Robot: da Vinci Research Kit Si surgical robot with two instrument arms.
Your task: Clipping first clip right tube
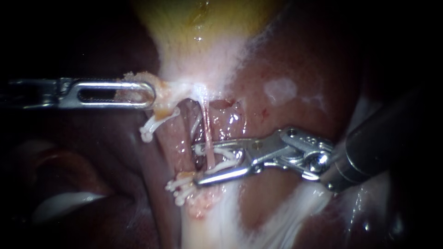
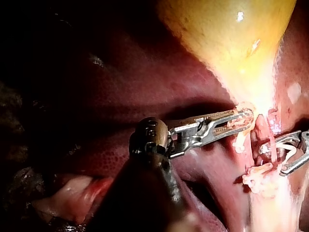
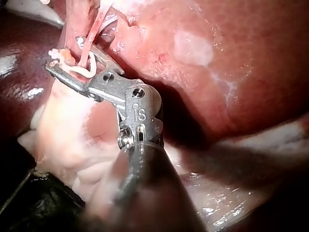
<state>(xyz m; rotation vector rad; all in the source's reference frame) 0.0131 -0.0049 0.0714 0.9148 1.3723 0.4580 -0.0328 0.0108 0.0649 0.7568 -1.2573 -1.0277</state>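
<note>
My right instrument (image 1: 197,165) comes in from the right. Its jaws stand apart and hold a white clip (image 1: 224,166) spread between them. The thin pink right tube (image 1: 208,133) runs down through the clip's opening. The right wrist view shows the same: the instrument (image 3: 65,55), clip (image 3: 84,71) and tube (image 3: 94,29) crossing between the jaws. My left instrument (image 1: 150,94) reaches in from the left, its slotted jaws shut on pale tissue at the gallbladder (image 1: 203,27) neck. It also shows in the left wrist view (image 2: 244,118).
White clips sit left of the right tube, one high (image 1: 154,124) and a pair low (image 1: 181,186). Dark red liver (image 1: 300,60) surrounds the field, with a pale patch (image 1: 280,88). Whitish tissue (image 1: 217,221) runs below the jaws.
</note>
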